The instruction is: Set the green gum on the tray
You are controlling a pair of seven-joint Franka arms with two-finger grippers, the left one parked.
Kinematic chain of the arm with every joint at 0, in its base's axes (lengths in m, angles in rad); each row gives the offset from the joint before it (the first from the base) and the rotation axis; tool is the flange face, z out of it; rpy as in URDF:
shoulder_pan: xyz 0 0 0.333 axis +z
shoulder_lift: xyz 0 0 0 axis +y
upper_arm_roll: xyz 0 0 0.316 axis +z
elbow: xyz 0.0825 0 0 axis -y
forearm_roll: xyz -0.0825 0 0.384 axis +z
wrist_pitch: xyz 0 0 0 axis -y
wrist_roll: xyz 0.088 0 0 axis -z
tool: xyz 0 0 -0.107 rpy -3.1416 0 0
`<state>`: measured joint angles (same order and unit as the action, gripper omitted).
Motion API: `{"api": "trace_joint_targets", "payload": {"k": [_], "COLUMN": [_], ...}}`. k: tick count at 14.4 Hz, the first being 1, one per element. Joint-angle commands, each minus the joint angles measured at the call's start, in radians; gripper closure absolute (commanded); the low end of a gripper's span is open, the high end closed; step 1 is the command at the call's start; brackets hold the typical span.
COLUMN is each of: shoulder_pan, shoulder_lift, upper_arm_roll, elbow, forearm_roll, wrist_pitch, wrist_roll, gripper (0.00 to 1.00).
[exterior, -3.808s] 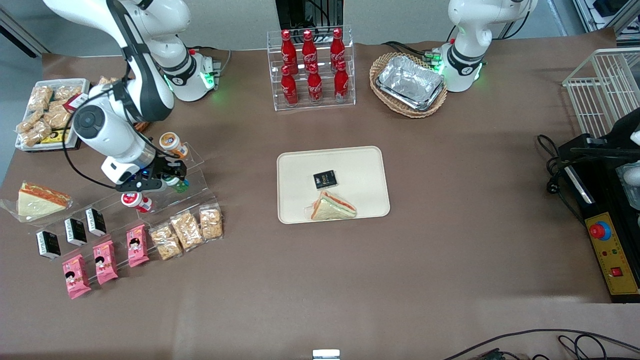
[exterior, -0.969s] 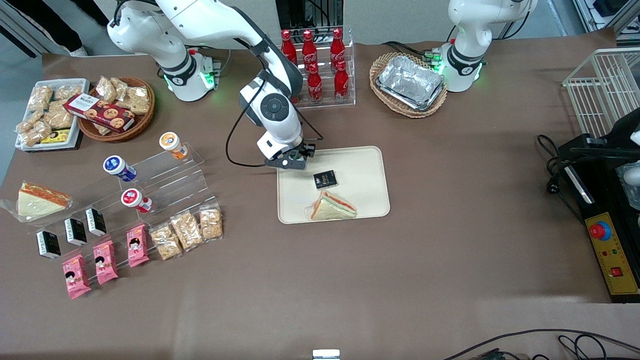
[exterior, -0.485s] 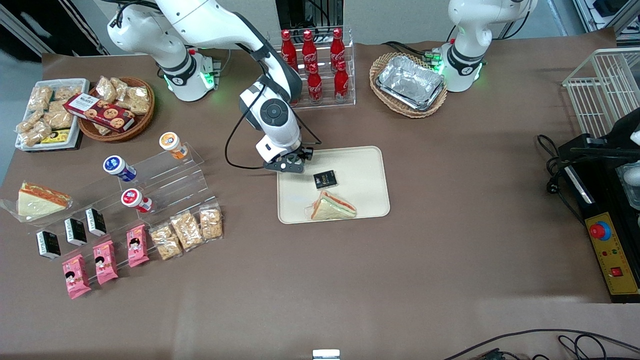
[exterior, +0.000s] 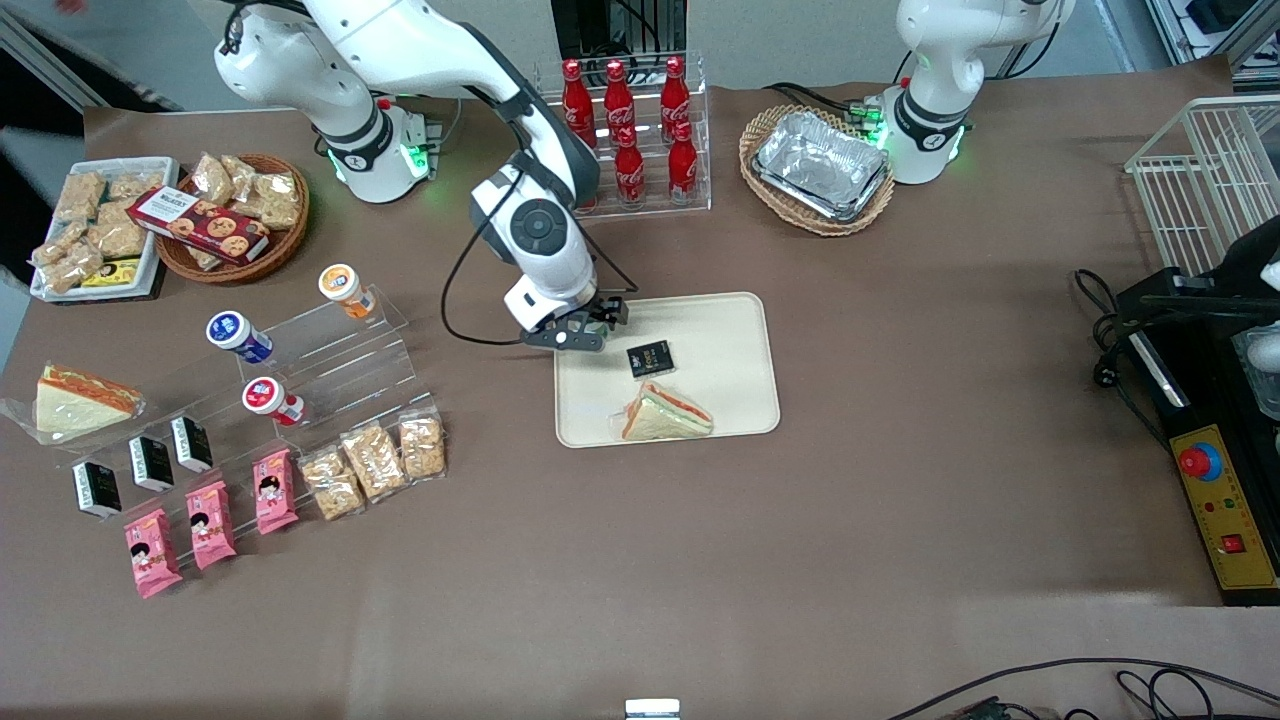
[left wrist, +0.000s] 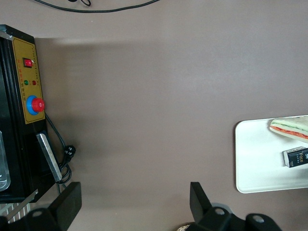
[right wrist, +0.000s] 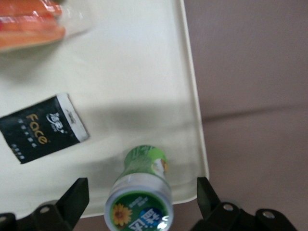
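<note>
The green gum (right wrist: 141, 192) stands upright on the cream tray (right wrist: 134, 72), close to the tray's corner rim. It shows a green lid with a white rim. My right gripper (right wrist: 142, 204) is open just above it. One finger stands on each side of the bottle with a gap to it. In the front view the gripper (exterior: 578, 331) hovers over the corner of the tray (exterior: 725, 335) that lies toward the working arm's end and farther from the camera. There the gripper hides the gum.
On the tray lie a black packet (exterior: 650, 358) and a wrapped sandwich (exterior: 667, 414). Toward the working arm's end stands a clear stepped rack (exterior: 340, 345) with orange-, blue- and red-lidded bottles. A cola bottle rack (exterior: 622, 135) and a wicker basket of foil trays (exterior: 818, 168) stand farther back.
The gripper has brought the green gum from the clear rack to the tray. In the last second it has shifted slightly toward the working arm's end over the tray corner.
</note>
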<state>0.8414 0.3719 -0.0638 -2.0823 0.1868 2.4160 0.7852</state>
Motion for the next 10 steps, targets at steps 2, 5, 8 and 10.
{"api": "trace_joint_targets", "payload": {"k": [2,5,8,10], "shoulder_pan": [-0.068,-0.178,-0.261,-0.329], "shoulder_lift": [-0.108,-0.105,-0.165,-0.215], "upper_arm_roll": [-0.103,-0.126,-0.134,-0.145], "elbow": [0.225,0.451,0.459,0.449], "forearm_roll": [0.013,0.007,-0.159,-0.167], "wrist_pitch": [-0.444,-0.722,-0.735,-0.733], "wrist_roll": [-0.176,-0.295,-0.518,-0.537], "gripper": [0.00,0.00,0.00,0.00]}}
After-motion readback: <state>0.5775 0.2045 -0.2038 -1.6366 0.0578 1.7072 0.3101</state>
